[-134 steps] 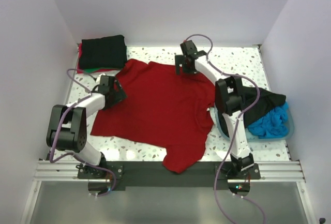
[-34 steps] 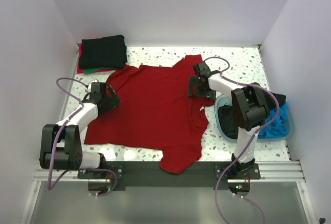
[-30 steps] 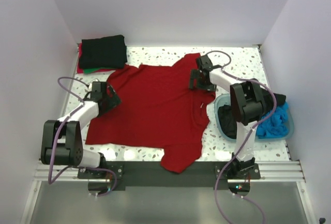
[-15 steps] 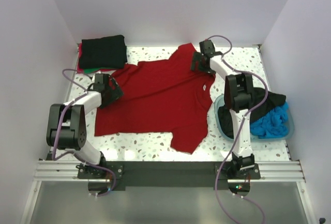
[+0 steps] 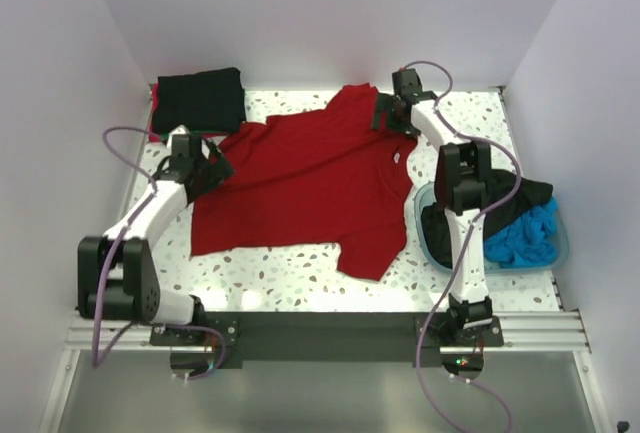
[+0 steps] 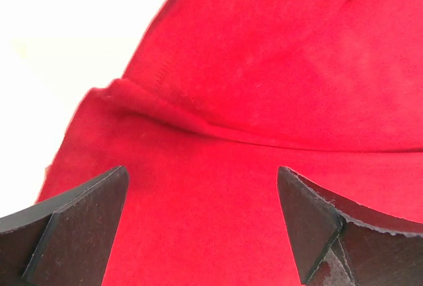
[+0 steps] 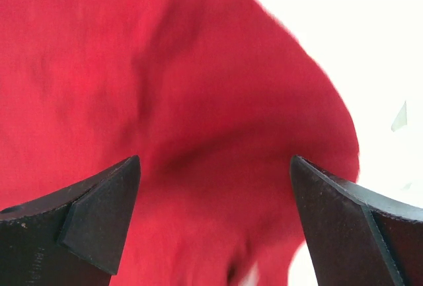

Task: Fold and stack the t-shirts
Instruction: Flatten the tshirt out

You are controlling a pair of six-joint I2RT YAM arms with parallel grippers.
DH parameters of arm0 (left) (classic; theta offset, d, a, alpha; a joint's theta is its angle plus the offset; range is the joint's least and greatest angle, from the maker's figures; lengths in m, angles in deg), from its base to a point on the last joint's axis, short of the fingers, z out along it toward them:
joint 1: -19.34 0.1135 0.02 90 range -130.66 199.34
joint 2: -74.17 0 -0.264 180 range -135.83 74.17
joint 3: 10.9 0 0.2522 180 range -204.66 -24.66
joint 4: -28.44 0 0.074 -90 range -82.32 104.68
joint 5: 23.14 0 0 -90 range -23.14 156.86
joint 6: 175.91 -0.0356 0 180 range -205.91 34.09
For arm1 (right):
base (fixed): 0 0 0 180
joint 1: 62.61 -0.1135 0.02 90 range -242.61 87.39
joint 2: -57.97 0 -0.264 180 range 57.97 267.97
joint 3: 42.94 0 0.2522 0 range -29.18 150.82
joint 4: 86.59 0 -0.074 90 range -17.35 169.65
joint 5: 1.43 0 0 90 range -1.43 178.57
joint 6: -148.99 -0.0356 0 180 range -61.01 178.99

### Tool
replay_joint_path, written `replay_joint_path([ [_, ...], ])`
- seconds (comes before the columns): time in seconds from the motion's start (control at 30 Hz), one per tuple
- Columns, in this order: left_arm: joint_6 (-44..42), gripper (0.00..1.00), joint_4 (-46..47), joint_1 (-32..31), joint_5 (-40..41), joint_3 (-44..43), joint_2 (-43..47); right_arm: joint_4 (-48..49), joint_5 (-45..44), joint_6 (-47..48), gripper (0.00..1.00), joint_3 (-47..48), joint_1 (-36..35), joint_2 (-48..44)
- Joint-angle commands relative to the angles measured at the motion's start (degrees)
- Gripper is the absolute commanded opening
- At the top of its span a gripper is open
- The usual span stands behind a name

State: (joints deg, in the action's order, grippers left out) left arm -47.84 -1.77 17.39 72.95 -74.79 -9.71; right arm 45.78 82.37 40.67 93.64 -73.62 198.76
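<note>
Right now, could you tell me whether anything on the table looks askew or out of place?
Yes: the red shirt lies crooked and wrinkled across the table, one sleeve bunched at the far edge by the right tool. A black garment also hangs over the basin rim.

White-tubed, black-jointed left arm [image 5: 152, 213] and right arm [image 5: 465, 253]; looping purple cables [image 5: 120, 132]; left hand [image 6: 201, 226], right hand [image 7: 215, 220] black, wedge-fingered; silver base rail [image 5: 540, 328].

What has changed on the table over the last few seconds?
The red t-shirt has slid toward the far edge; its sleeve no longer hangs over the near rail. The right gripper moved away with it, the left gripper slightly; both are open. Folded stack and basin stayed put.
</note>
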Motion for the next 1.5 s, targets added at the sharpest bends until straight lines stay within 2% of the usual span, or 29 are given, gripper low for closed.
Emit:
replay_joint_path([
  [0.0,3.58,1.00,-10.67,0.02,7.26,-0.15,9.93,-0.24,0.49,3.64,0.99,-5.74,-2.00,-13.77],
  [0.2,16.33,1.00,-27.12,1.42,18.86,6.16,17.16,-2.69,-7.84,4.62,0.99,-13.91,-8.41,-27.02],
  [0.4,18.27,1.00,-23.29,3.89,12.82,16.10,20.24,2.49,-9.54,-3.19,0.99,-36.31,-15.36,-45.03],
  [0.43,18.80,1.00,-23.28,3.89,12.72,16.46,20.59,3.19,-9.62,-5.12,0.99,-42.34,-16.58,-47.43],
  [0.67,21.43,0.98,-19.86,3.98,13.78,20.77,18.67,2.59,-12.25,-10.93,0.99,-60.13,-20.11,-65.45],
  [0.77,21.96,0.89,-17.48,4.06,12.99,22.70,16.91,0.91,-13.05,-11.73,0.99,-63.75,-20.11,-71.33],
  [0.87,22.84,0.73,-16.60,4.07,12.37,23.32,16.20,-2.95,-14.36,-12.96,0.99,-65.25,-20.37,-75.29],
  [0.9,23.02,0.63,-16.43,4.07,12.54,23.67,16.11,-3.65,-14.20,-13.31,0.99,-65.95,-20.46,-76.27],
  [0.97,23.37,0.50,-16.16,4.07,12.98,23.67,16.29,-4.71,-13.50,-14.63,0.99,-68.76,-21.95,-78.38],
  [1.0,23.28,0.34,-15.81,3.98,13.07,23.67,16.38,-5.06,-12.27,-15.24,0.99,-69.64,-22.74,-80.04],
  [1.1,22.85,0.00,-14.93,4.07,14.21,23.32,16.29,-10.31,-13.91,-18.14,0.99,-71.84,-29.49,-81.46],
  [1.33,21.35,0.00,-14.41,4.15,17.38,22.35,17.08,-16.74,-15.33,-34.90,0.98,-79.04,-50.31,-82.62],
  [1.4,20.91,0.00,-13.79,4.15,16.42,22.88,18.04,-18.68,-15.95,-40.09,0.99,-80.63,-54.01,-81.73],
  [1.47,20.56,0.00,-13.35,4.07,16.06,23.67,18.92,-17.47,-16.04,-42.57,0.97,-84.67,-54.39,-81.46],
])
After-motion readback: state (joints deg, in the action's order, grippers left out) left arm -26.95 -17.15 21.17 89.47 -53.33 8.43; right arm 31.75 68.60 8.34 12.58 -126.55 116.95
